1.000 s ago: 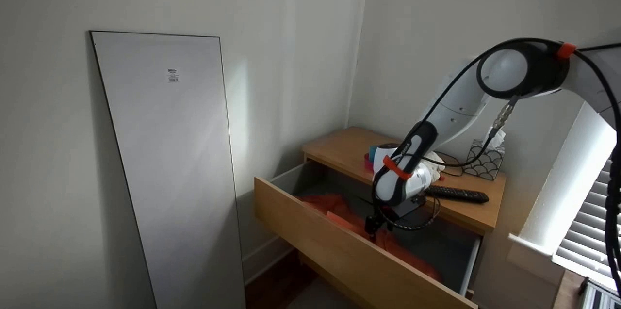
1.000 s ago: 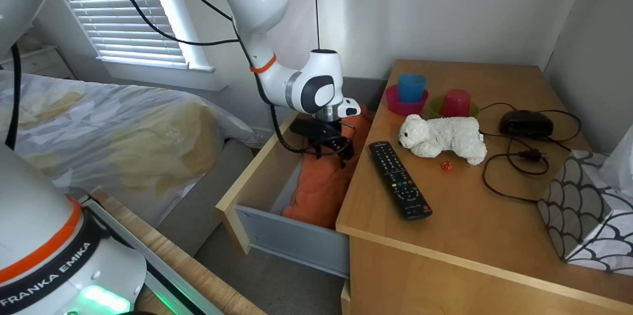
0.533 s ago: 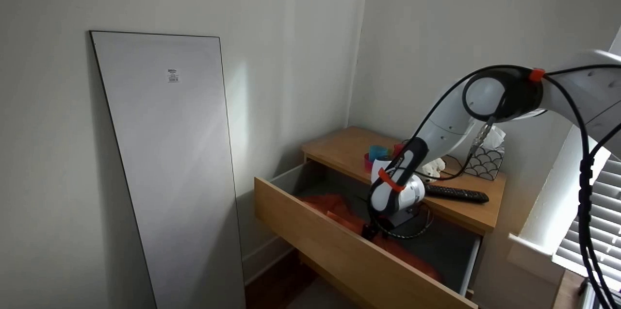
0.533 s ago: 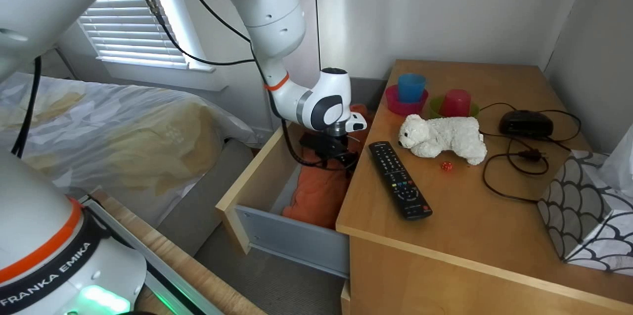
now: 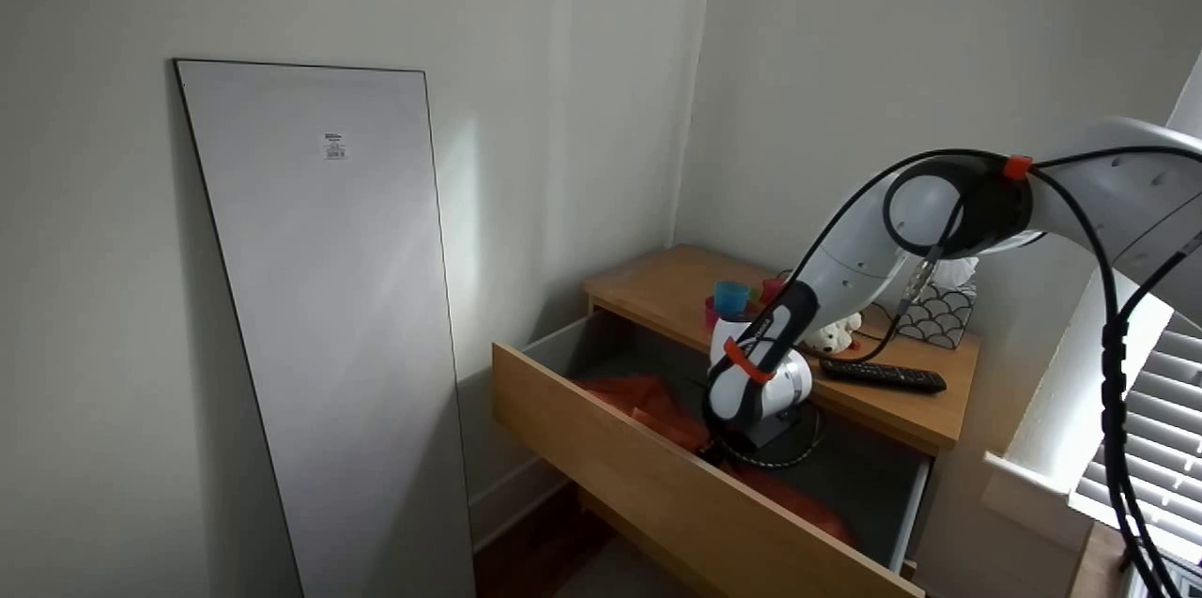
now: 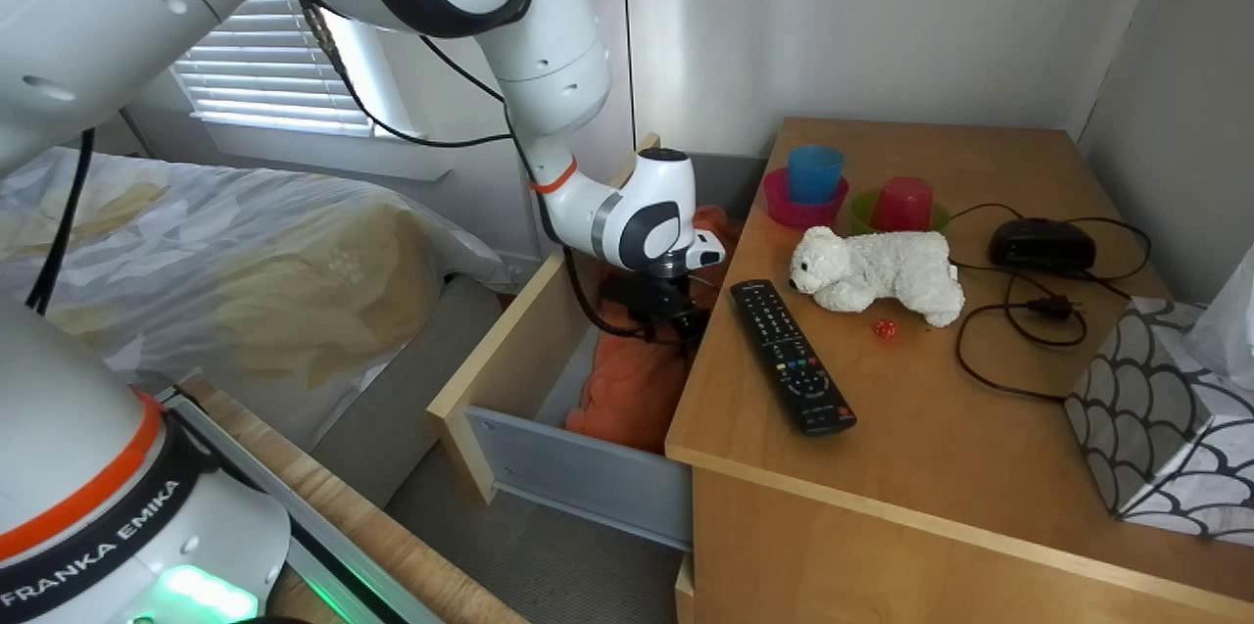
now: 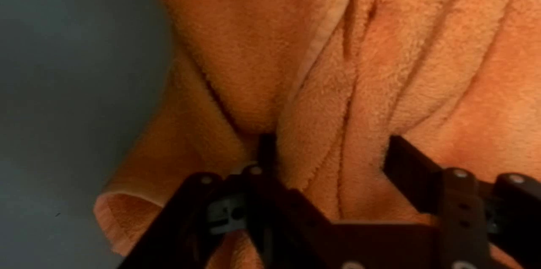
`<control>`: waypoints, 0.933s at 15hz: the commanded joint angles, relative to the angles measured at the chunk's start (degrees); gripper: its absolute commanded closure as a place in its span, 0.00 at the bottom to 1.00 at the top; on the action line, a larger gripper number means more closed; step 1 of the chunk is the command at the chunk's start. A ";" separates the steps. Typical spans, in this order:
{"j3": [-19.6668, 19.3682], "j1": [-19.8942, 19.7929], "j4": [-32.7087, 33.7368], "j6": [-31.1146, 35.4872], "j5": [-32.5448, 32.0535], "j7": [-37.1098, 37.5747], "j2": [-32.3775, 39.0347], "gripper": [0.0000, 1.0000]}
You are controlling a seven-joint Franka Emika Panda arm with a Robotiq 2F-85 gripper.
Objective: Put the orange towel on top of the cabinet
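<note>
The orange towel (image 6: 632, 384) lies crumpled in the open drawer (image 5: 676, 476); it also shows in an exterior view (image 5: 648, 391). In the wrist view its folds (image 7: 253, 49) fill most of the picture beside the grey drawer floor (image 7: 76, 91). My gripper (image 7: 329, 138) is down in the drawer at the towel. Its fingers (image 7: 408, 167) stand apart, with towel folds between them. In an exterior view its fingertips are hidden behind the black gripper body (image 6: 651, 296) and the cabinet edge. The wooden cabinet top (image 6: 931, 408) is beside and above the drawer.
On the cabinet top are a black remote (image 6: 794, 355), a white plush bear (image 6: 877, 276), a blue cup (image 6: 815, 173), a pink cup (image 6: 903, 203), a black device with cables (image 6: 1041, 245) and a tissue box (image 6: 1146, 408). The drawer's front and side walls surround my gripper.
My arm has moved down, lowering the gripper deeper into the drawer onto the towel. In an exterior view the fingertips have dropped out of sight. The cabinet objects have not moved.
</note>
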 commanded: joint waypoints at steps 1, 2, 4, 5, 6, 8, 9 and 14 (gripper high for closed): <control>0.28 0.91 0.87 0.83 0.11 -1.12 1.29 0.63; 0.30 1.18 0.77 0.53 0.23 -0.93 1.00 0.71; 0.41 1.48 0.47 0.49 0.34 -0.79 0.22 0.84; 0.50 1.54 0.06 0.45 0.44 -0.69 -0.48 0.92; 1.04 1.33 -0.31 0.76 0.58 -0.98 -1.28 0.97; 2.59 0.89 -1.47 1.22 0.98 -1.47 -3.56 0.96; 3.50 0.66 -2.15 1.35 1.22 -1.63 -4.81 0.94; 8.05 0.89 -9.46 9.74 1.42 -1.86 -15.89 0.94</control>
